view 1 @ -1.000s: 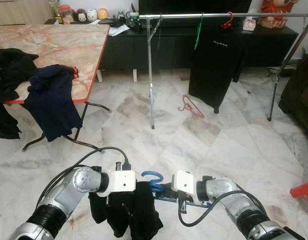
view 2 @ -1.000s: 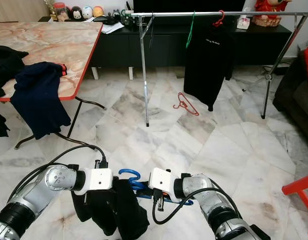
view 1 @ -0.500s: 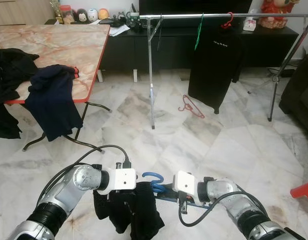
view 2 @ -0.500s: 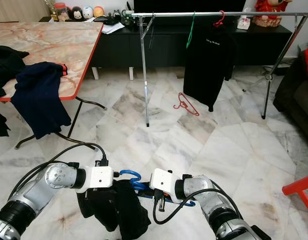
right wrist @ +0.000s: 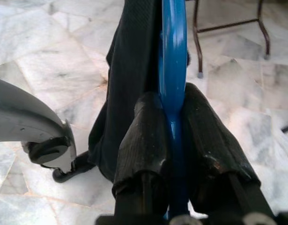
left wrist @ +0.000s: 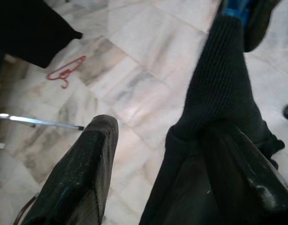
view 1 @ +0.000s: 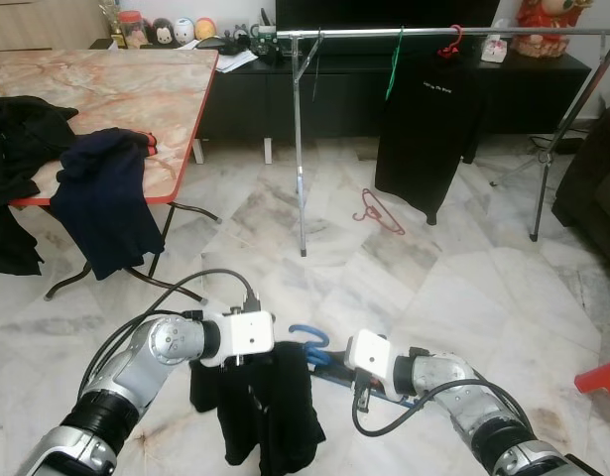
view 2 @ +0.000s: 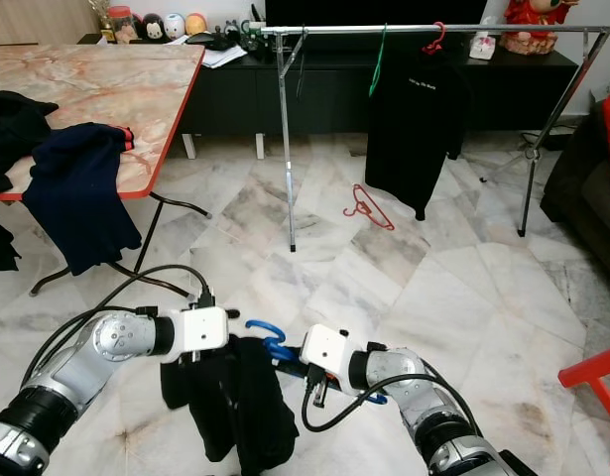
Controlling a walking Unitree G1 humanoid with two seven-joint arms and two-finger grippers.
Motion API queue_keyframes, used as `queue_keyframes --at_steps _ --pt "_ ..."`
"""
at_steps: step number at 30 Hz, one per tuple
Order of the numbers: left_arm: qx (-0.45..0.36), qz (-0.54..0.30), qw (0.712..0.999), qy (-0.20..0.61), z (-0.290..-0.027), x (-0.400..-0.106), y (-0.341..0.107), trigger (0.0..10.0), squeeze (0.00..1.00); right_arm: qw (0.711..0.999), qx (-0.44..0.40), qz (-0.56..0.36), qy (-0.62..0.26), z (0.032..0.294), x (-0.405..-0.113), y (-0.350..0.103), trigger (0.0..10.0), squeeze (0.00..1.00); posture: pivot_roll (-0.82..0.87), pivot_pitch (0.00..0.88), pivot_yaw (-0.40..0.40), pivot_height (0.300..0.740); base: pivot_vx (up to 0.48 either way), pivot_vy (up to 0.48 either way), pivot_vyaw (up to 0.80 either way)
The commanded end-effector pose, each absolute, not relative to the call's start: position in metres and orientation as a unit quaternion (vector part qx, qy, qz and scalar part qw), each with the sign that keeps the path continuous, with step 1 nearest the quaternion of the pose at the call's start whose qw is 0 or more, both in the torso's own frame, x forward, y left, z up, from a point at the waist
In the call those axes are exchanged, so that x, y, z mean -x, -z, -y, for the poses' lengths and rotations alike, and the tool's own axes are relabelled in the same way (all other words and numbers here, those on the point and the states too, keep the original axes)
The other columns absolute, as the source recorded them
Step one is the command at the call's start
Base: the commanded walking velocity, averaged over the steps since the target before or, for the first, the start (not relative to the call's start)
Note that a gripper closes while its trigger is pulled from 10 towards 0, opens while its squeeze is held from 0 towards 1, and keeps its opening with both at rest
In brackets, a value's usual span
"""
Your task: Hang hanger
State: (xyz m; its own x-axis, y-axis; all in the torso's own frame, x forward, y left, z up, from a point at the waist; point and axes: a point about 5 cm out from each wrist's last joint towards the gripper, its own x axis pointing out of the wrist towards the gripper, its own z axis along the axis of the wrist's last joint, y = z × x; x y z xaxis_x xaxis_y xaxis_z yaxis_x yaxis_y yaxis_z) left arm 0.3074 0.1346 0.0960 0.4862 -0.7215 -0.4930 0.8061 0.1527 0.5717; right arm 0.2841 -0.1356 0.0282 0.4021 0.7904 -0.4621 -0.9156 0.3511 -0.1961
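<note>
**Blue hanger pinched well above the floor**

In front of you, the right gripper [right wrist: 172,136] is squeezing the blue hanger [right wrist: 173,61] between its two black fingers [right wrist: 144,140]. You are seeing the hanger's bar running straight out past the fingertips, so it is sitting right in the gripper's grip. Its curved hook [view 2: 265,335] is poking up between your two wrists.

A black garment [view 2: 230,402] is draping over the hanger and hanging down toward the marble floor [view 1: 463,288]. The left gripper [left wrist: 181,154] is at the cloth, just beside the hanger. One of its fingers [left wrist: 83,178] is standing free with floor showing next to it, and the other is sitting against the dark cloth. You cannot tell if those fingers are pinching the cloth or only touching it.

Most of the hanger is hiding under the garment, so you are seeing just the hook and a bit of the bar.

Far ahead, the clothes rail [view 1: 433,32] is standing well apart from the grippers, with a black shirt [view 1: 428,129] hanging on it. A red hanger [view 1: 379,210] is lying on the floor under the rail. A dark blue garment [view 1: 101,198] is drooping off the table [view 1: 116,89] on your left.
</note>
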Motion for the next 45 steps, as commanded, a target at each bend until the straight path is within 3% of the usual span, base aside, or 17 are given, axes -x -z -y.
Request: queue_keyframes --at_steps 1,12,18,19,20,22,24,36,45 --pt "-0.402 -0.021 0.777 0.484 -0.135 -0.316 -0.112 10.0 1.0 0.813 0.212 -0.147 -0.522 0.139 -0.281 -0.025 0.0 0.0 -0.03 0.021 -0.011 0.74 0.0 0.0 0.0" --pt "-0.399 0.02 0.786 0.471 -0.127 -0.322 -0.125 10.0 1.0 0.831 0.201 -0.156 -0.495 0.144 -0.275 -0.017 0.0 0.0 -0.03 0.022 -0.007 0.74 0.0 0.0 0.0" --pt "-0.389 0.046 0.804 0.448 -0.124 -0.327 -0.135 10.0 1.0 0.854 0.193 -0.143 -0.461 0.146 -0.282 -0.022 0.0 0.0 -0.03 0.024 -0.007 0.74 0.0 0.0 0.0" --pt "-0.386 0.053 0.809 0.44 -0.124 -0.328 -0.137 10.0 0.62 0.857 0.191 -0.142 -0.458 0.146 -0.282 -0.022 0.0 0.0 -0.03 0.024 -0.007 0.74 0.0 0.0 0.0" --pt "-0.38 0.064 0.82 0.424 -0.126 -0.33 -0.141 10.0 0.0 0.861 0.189 -0.141 -0.45 0.148 -0.283 -0.022 0.0 0.0 -0.02 0.023 -0.009 0.74 0.0 0.0 0.0" --pt "-0.371 0.071 0.832 0.406 -0.128 -0.332 -0.144 10.0 0.0 0.867 0.186 -0.142 -0.439 0.152 -0.283 -0.022 0.0 0.0 -0.02 0.024 -0.011 0.74 0.0 0.0 0.0" --pt "-0.351 0.086 0.859 0.364 -0.132 -0.335 -0.148 10.0 0.0 0.894 0.192 -0.127 -0.383 0.163 -0.291 -0.029 0.0 0.0 -0.02 0.022 -0.013 0.74 0.0 0.0 0.0" --pt "-0.274 0.074 0.921 0.267 -0.13 -0.338 -0.138 10.0 0.0 0.955 0.165 -0.075 -0.235 0.17 -0.322 -0.057 0.0 0.0 -0.03 0.015 -0.011 0.74 0.0 0.0 0.0" --pt "-0.223 0.04 0.943 0.243 -0.118 -0.33 -0.114 10.0 0.0 0.959 0.146 -0.01 -0.242 0.15 -0.333 -0.081 0.0 0.0 -0.04 0.002 -0.016 0.74 0.0 0.0 0.0"
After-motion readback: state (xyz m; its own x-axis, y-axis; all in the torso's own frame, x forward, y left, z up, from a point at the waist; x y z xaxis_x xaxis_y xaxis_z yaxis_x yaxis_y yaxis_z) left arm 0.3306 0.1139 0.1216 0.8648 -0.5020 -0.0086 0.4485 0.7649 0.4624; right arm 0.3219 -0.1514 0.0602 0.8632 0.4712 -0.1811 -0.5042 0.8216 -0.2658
